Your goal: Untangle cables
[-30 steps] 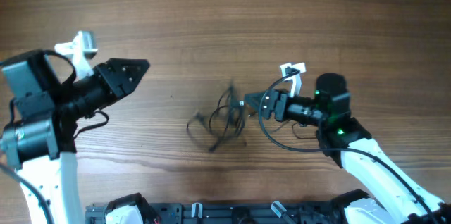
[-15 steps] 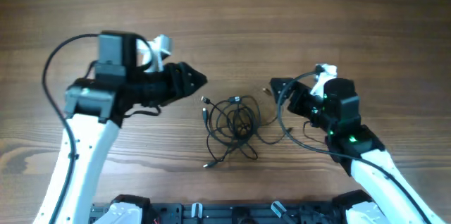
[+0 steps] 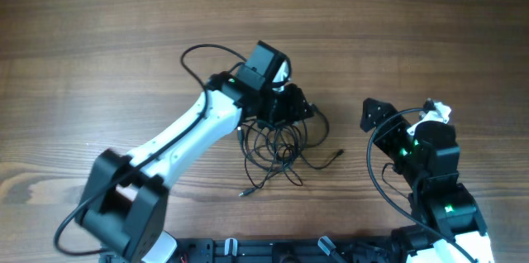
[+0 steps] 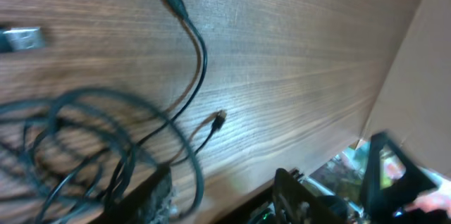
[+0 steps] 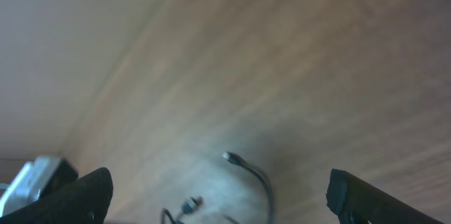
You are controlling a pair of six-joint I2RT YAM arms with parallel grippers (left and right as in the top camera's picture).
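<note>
The cables (image 3: 271, 149) lie as a tangled black bundle of loops at the table's middle, with one plug end (image 3: 337, 154) trailing right. My left gripper (image 3: 302, 111) hovers at the bundle's upper right edge. In the left wrist view its fingers (image 4: 156, 197) stand apart, and a cable strand (image 4: 199, 175) runs down between them beside the loops (image 4: 77, 139). Right of the bundle and apart from it, my right gripper (image 3: 374, 114) is wide open with nothing in it. The blurred right wrist view shows a plug (image 5: 230, 158) ahead of that gripper (image 5: 218, 187).
The thick black wire (image 3: 198, 52) of the left arm arches over the table behind it. Another arm wire (image 3: 376, 172) loops beside the right arm. A dark rail (image 3: 273, 251) runs along the table's front edge. Brown wood surrounds the bundle.
The left arm swung from the far left across to the bundle's top edge. The right gripper pulled back to the right and opened wider. The bundle settled slightly lower and right.
</note>
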